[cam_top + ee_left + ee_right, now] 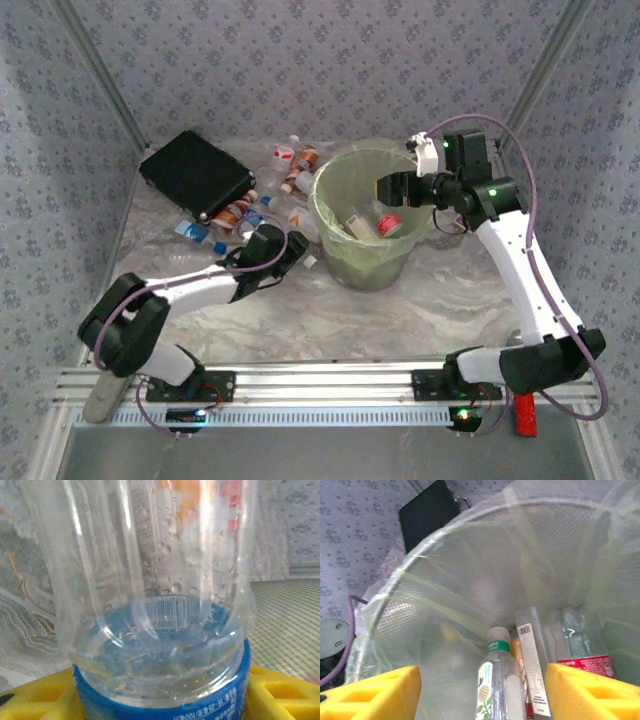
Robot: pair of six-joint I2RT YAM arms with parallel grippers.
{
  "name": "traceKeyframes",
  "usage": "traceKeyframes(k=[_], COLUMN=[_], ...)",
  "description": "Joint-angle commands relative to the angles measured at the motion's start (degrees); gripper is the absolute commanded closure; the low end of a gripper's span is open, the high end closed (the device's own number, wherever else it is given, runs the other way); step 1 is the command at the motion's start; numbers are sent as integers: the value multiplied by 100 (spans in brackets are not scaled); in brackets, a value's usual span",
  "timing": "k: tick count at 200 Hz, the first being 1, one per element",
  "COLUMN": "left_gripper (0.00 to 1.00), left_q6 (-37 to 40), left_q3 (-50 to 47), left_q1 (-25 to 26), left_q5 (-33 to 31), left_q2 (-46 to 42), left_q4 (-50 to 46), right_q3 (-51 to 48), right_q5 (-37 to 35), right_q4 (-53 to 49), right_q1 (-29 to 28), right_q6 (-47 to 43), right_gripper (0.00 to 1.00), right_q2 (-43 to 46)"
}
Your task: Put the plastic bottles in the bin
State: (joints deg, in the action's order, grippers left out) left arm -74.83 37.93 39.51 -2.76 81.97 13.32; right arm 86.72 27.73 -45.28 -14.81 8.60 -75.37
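Flat black case point(195, 175) on marbled table point(420, 305)

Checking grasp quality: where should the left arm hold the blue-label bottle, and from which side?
Blue-label bottle: grip the labelled band across its width, one of the pads on each side, as now. It's round and looks firmer there. The clear ribbed wall beyond would likely dent or slip.

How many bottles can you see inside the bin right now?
2 in the bin, by the right wrist view: a green-capped bottle in the middle, a red-labelled bottle farther right. Others may be hidden underneath.
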Motion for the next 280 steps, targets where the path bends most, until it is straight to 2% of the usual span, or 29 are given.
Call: traceKeyframes(k=[1, 25, 64, 104, 159, 230, 261, 280], left_gripper=[62, 77, 100, 100, 100, 100, 100, 100], left_q6=[876, 1615, 2836, 3208, 3094, 2991, 3019, 3082], left_q3=[-5, -33, -1, -6, 166, 481, 592, 670], left_q1=[-162, -361, -651, -730, -729, -678, -648, -648], left_q5=[27, 166, 1182, 2220, 3201, 3458, 3498, 3445], left_q2=[-598, -1311, -2229, -2618, -2348, -2122, -2098, -2111], left_q4=[-535, -972, -1062, -480, 516, 909, 898, 738], right_q3=[128, 293, 940, 2000, 2901, 3207, 3298, 3396], right_q5=[506, 1040, 1224, 1192, 2038, 1943, 2001, 1716], right_q4=[193, 374, 384, 158, -163, -434, -425, -589], right_q1=[33, -85, -719, -1414, -1741, -1969, -2034, -2044], right_q6=[146, 118, -64, -107, 88, -41, -34, -72], right_gripper=[30, 24, 16, 14, 14, 14, 18, 17], right_q2=[87, 28, -439, -1304, -2399, -3056, -3226, -3323])
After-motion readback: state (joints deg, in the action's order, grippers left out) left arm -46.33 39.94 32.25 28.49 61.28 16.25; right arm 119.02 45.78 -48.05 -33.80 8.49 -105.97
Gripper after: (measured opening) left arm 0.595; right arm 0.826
